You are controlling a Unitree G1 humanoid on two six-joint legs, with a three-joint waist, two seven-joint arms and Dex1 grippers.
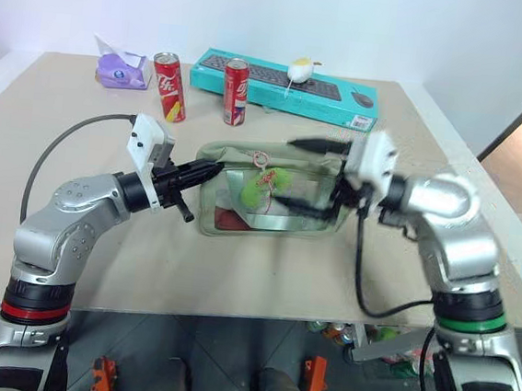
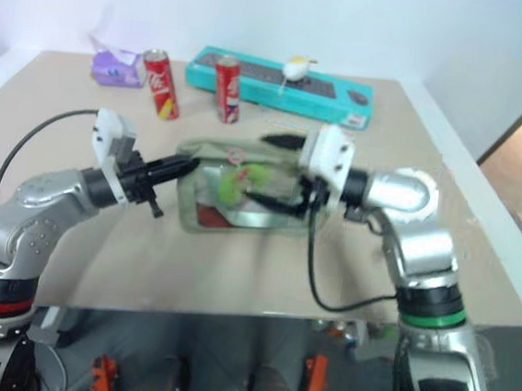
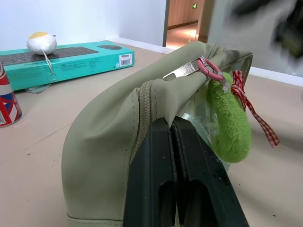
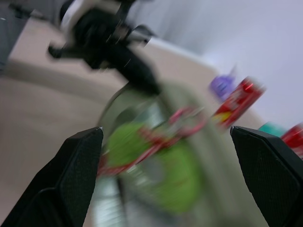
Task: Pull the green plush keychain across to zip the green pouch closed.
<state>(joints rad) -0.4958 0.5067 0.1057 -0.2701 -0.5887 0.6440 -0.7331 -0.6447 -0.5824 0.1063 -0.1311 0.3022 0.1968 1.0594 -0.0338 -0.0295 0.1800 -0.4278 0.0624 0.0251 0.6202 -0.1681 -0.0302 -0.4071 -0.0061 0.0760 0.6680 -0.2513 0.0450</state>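
Broadly, the beige worktop [image 1: 262,279] spreads under both my arms, and at its far edge lies a teal keyboard box [image 1: 253,88] with a white-and-yellow plush toy [image 1: 300,69] resting on top of it. Nearer, the green pouch [image 1: 217,214] sits at the middle of the worktop, between my two claws, its clear window facing up. Two red soda cans [image 1: 169,86] stand upright between the pouch and the box, and a small purple tissue pack [image 1: 122,68] lies beside them at the far left.

My left claw [image 1: 210,168] is clenched on the left end of the pouch, its two black fingers [image 3: 163,179] pressed flat together with a fold of the sage fabric pinched at their tips. My right claw [image 1: 309,172] is released, its fingers spread wide apart over the right half of the pouch, one toward the far edge and one toward the near edge, grasping nothing.

The green plush keychain [image 3: 230,124] hangs from a pink ring on the metal zipper pull [image 3: 182,72], close beyond my left fingertips, with a red checked ribbon [image 3: 253,111] trailing beside it. In the head views it lies on the pouch's top, about midway along, between my open right fingers and my left claw.
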